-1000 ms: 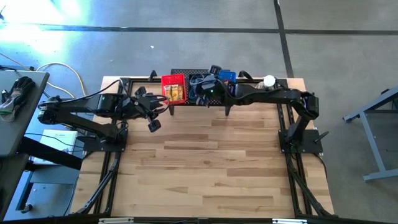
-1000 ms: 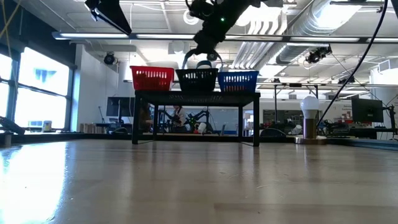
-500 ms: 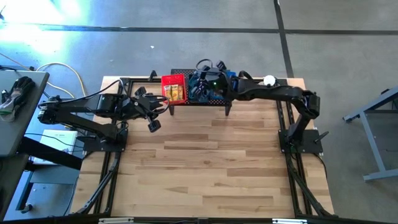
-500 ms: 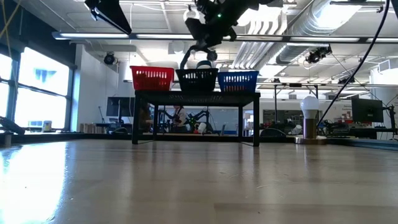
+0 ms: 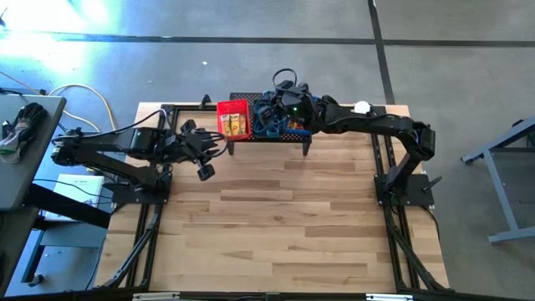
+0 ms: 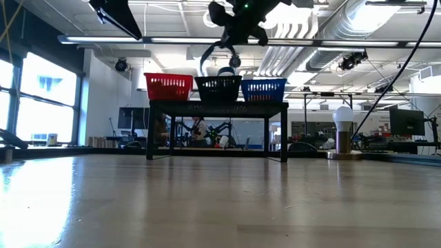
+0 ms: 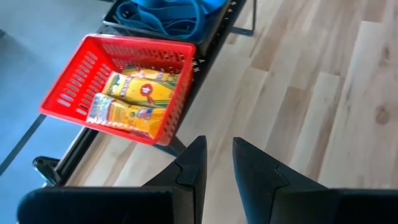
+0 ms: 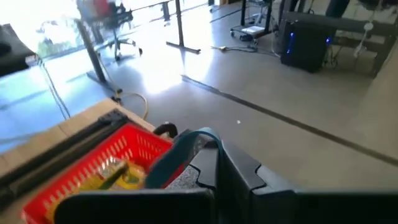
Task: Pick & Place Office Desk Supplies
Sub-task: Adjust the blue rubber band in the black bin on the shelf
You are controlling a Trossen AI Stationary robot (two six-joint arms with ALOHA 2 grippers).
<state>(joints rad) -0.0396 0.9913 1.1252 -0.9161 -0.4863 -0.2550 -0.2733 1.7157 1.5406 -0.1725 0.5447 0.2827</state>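
Note:
Three small baskets sit in a row on a black mesh stand [image 6: 218, 105] at the table's far edge: red [image 5: 233, 119], black [image 6: 219, 87] and blue [image 6: 264, 89]. The red basket [image 7: 118, 87] holds yellow packs [image 7: 134, 99]. Teal bands [image 7: 165, 12] lie in the black one. My right gripper [image 8: 217, 168] is high above the black basket [image 5: 280, 109], shut on a teal band [image 8: 180, 152]. My left gripper [image 7: 217, 155] hovers over bare table to the left of the red basket [image 5: 205, 167], its fingers a narrow gap apart, holding nothing. My right gripper pinches the teal band [image 8: 198, 142] between its two shut fingers. The band is lifted and hangs as a slack loop [image 6: 210, 56] below the gripper, above the black basket. Whether its lower end still touches the basket, I cannot tell.
A brown cylinder with a white ball [image 5: 361, 108] stands at the far right of the table [image 6: 342, 114]. Wide bare wooden tabletop [image 5: 276, 226] lies on the near side of the stand. Black frame rails [image 5: 142, 242] run along both sides.
My right gripper has risen above the black basket and shifted a little toward the far edge. The band has come up with it and now hangs as a longer loop under the fingers.

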